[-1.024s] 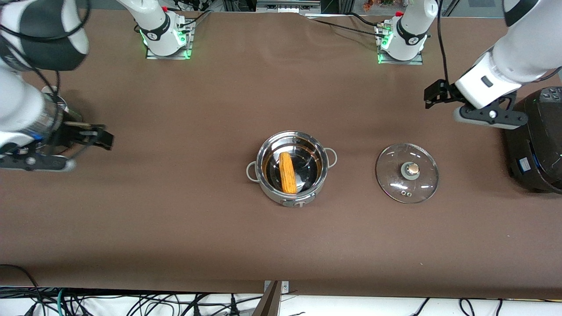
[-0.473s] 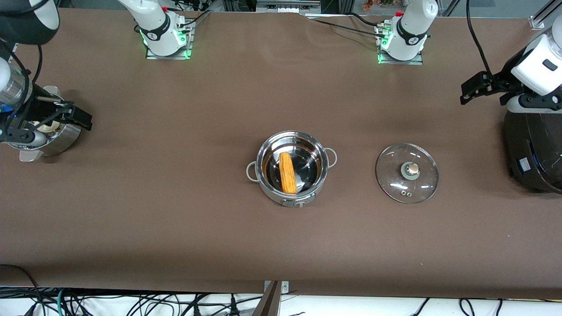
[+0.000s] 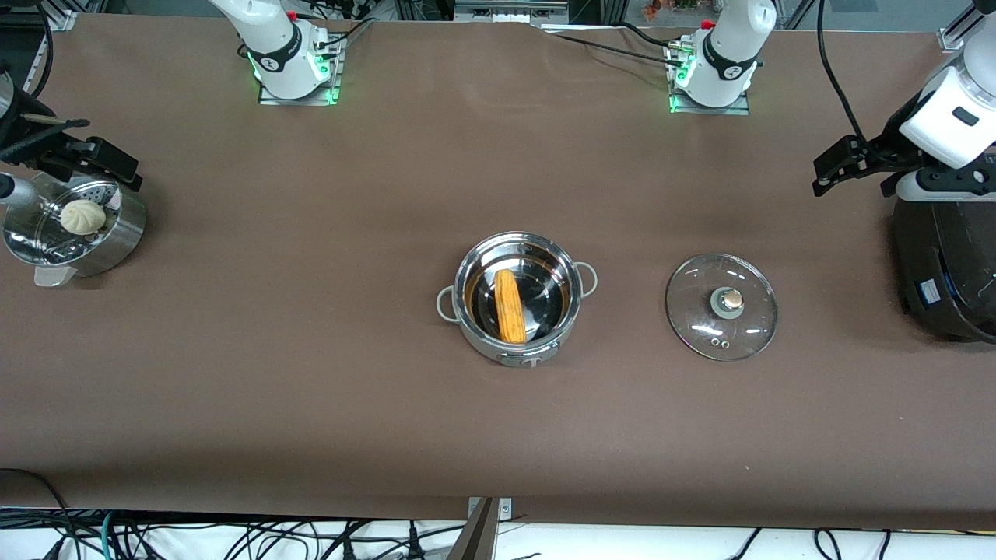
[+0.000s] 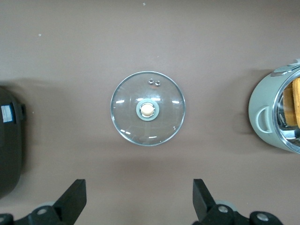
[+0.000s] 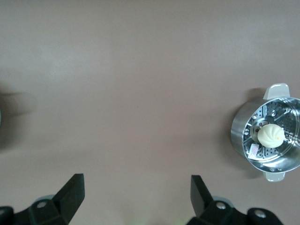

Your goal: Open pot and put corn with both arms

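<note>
In the middle of the brown table sits the round shiny stainless-steel pot (image 3: 517,297) with its small grey loop handles, lid off, and the yellow-orange corn cob (image 3: 510,306) is lying inside it, leaning a bit against the wall. The round glass lid (image 3: 721,306) with the copper-coloured knob rests flat on the table beside the pot, toward the left arm's end.

The left gripper (image 4: 139,202) hangs up high near the big black cooker (image 3: 945,249), fingers spread wide with nothing between them. The right gripper (image 5: 137,199) is up over the perforated steel steamer bowl (image 3: 74,229) holding the round white bun (image 3: 83,216), also wide open and empty.

Honestly the job looks done to me, so the risks are small. Main worry: the left arm's wrist is high up and off to one side of that cooker, but a sloppy move down could bump it. Same deal at the right arm's end, where a dip could clip the steamer rim and tip the bun out. The corn looks stable where it is, I'd guess.
</note>
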{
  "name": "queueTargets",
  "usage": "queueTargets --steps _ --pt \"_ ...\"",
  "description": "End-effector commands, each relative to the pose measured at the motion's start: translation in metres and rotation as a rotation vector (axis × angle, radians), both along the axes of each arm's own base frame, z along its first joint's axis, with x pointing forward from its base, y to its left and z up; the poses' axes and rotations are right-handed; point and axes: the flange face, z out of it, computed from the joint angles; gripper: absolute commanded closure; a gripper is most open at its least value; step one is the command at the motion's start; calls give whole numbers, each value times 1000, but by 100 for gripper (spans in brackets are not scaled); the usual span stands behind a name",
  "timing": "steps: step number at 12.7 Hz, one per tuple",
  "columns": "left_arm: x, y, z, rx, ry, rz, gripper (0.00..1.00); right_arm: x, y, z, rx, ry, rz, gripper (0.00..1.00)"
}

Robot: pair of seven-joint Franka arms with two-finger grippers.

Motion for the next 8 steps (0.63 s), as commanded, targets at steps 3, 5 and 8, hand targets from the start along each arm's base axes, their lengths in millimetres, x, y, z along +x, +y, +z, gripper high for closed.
queueTargets --steps 3,5,8 --pt "0 0 5 -9 32 8 0 18 -17 -10 10 8 -5 0" --pt "1 -1 5 -9 32 8 0 20 -17 -12 11 8 -7 0" --pt "2 -1 6 -7 28 2 0 21 -17 -16 11 15 -7 0"
